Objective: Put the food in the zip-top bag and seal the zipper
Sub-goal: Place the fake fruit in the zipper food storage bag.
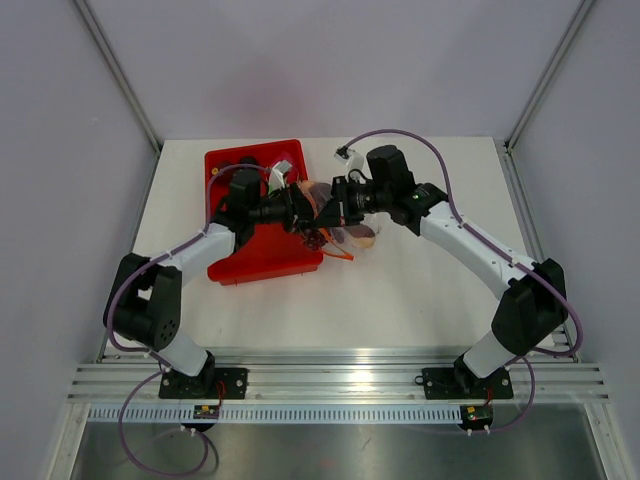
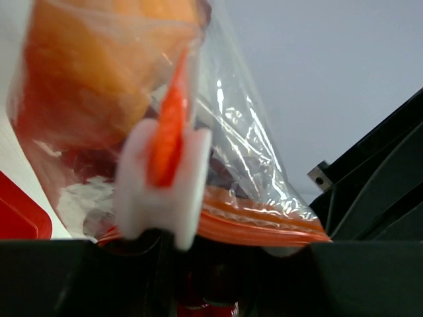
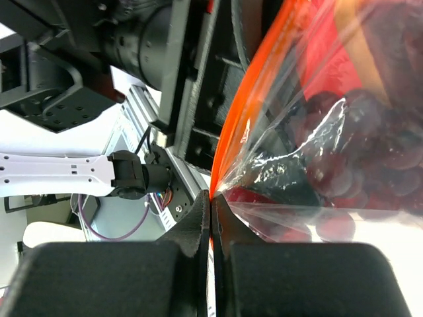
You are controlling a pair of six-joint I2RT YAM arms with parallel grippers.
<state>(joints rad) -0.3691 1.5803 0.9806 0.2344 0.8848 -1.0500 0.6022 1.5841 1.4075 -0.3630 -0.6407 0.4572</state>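
The clear zip-top bag (image 1: pixel 352 238) hangs between my two grippers just right of the red bin. Its orange zipper (image 2: pixel 264 228) runs across the left wrist view, with a white slider (image 2: pixel 162 191) on it. Dark red-brown food (image 3: pixel 370 158) and an orange lump (image 2: pixel 99 59) lie inside the bag. My right gripper (image 3: pixel 211 198) is shut on the bag's edge where the orange zipper (image 3: pixel 244 112) ends. My left gripper (image 2: pixel 234 247) has its jaws apart, with the zipper strip lying across the gap and the slider by the left finger. Both the left gripper (image 1: pixel 300 212) and the right gripper (image 1: pixel 328 212) meet at the bag's mouth.
The red plastic bin (image 1: pixel 255 255) sits under the left arm, with small items at its far end (image 1: pixel 283 165). Its corner shows in the left wrist view (image 2: pixel 20 211). The left arm's black body (image 3: pixel 132 39) is close in front of the right gripper.
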